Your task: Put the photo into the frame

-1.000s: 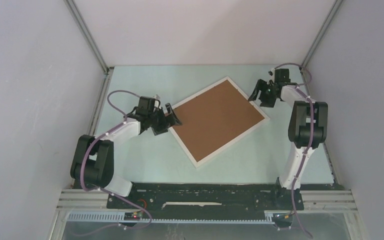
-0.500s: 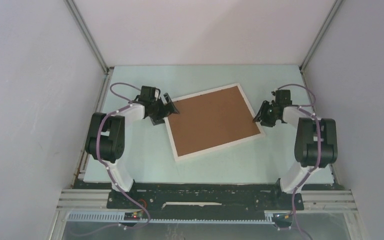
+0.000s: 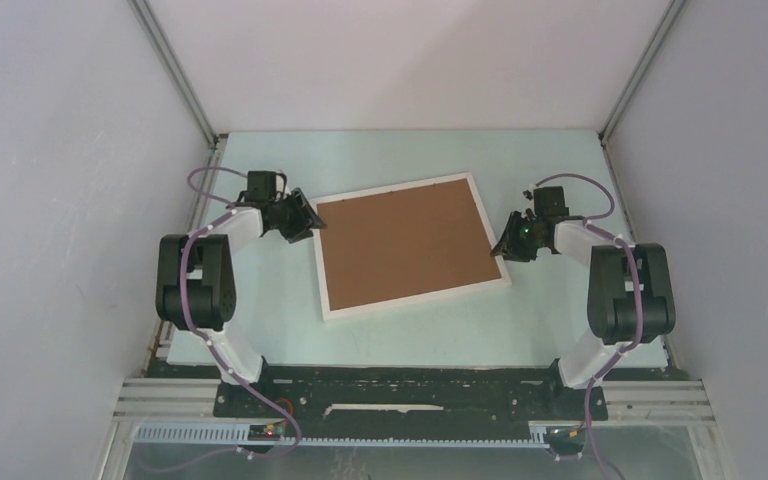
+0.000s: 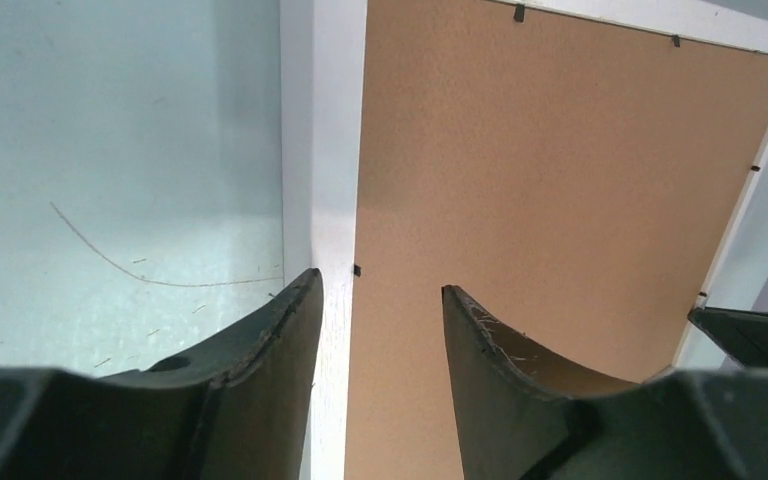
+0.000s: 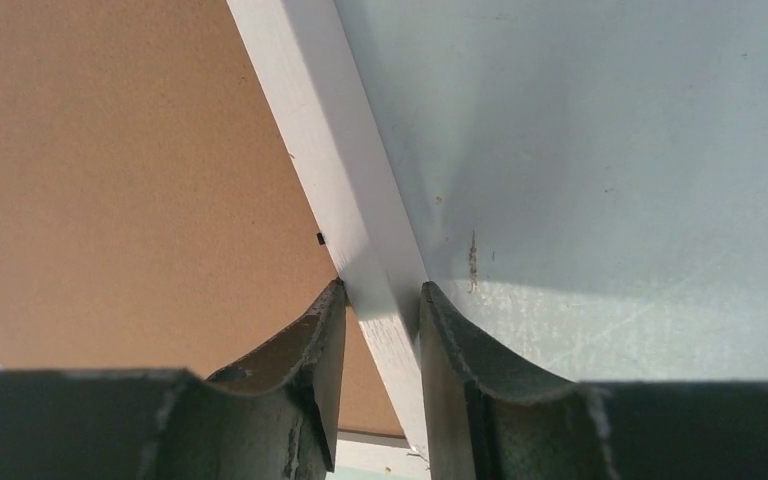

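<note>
frame point(image 5: 340, 170): face-down, backing board point(image 3: 405, 243) up
left gripper point(image 4: 380, 285): fingers half-wide, astride one edge
right gripper point(image 5: 381, 285): pinching opposite edge, likely steadying

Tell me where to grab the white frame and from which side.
Pinch the frame by its narrow white rim at a short side, coming from outside. It lies flat, back up; the brown backing board fills the middle, so only the rim offers an edge.

Both arms bent, elbows raised, reaching inward — left gripper point(image 4: 378, 290) half-parted; right gripper point(image 5: 382, 292) pinched narrow.
</note>
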